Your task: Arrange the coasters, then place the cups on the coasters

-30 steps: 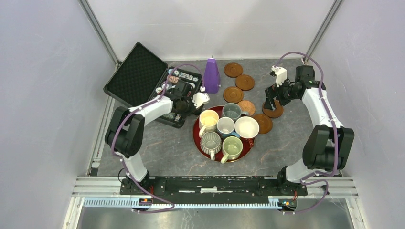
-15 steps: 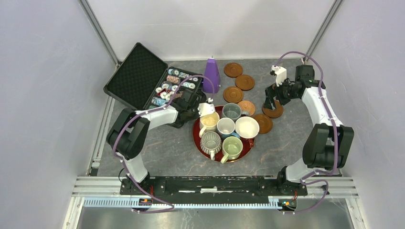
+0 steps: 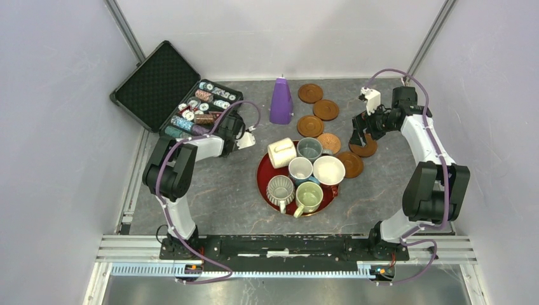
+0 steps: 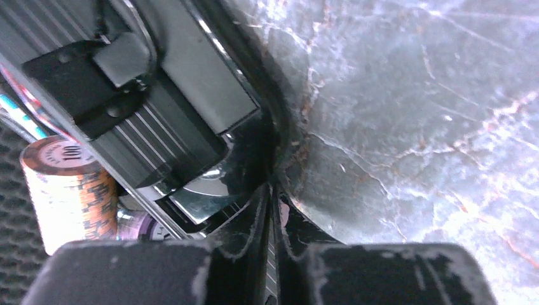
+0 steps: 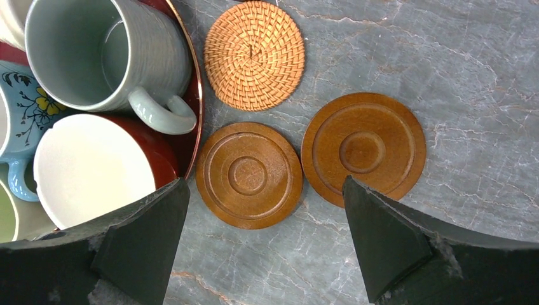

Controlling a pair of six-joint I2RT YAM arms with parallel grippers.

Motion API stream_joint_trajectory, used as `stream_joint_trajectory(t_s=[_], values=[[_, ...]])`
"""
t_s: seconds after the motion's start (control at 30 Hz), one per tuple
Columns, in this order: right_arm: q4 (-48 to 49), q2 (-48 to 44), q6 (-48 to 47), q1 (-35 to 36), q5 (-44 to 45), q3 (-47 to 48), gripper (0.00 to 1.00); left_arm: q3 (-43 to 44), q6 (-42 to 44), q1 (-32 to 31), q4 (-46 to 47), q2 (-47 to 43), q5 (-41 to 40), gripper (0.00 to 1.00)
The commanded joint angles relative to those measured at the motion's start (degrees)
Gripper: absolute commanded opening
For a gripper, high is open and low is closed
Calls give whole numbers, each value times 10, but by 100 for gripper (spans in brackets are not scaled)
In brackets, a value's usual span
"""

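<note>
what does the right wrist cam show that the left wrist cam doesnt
Only the right wrist view: the woven coaster, two brown coasters below it, the red tray rim, and on the tray the grey-blue mug and wide white mug, all framed by the open right gripper.
Only the left wrist view: the black case edge, a stack of poker chips inside it, and the shut left gripper at the case's corner.
Both: the grey marbled table.
</note>
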Motion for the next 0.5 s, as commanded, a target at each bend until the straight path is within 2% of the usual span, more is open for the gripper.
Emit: stream_joint_trajectory(t_s=[0.0,0.17,0.3,0.47], values=[[8,1,-2,-1,-22,22,98,38,-33,18,-158,-8,-2,17],[2,1,-14,-1,-35,24,98,129,-116,15,-257,-33,78,27],[1,2,-18,-1,-51,30,98,202,-181,18,-342,-65,205,42],[1,-4,-23,7,-95,40,98,225,-223,18,-392,-114,358,62]])
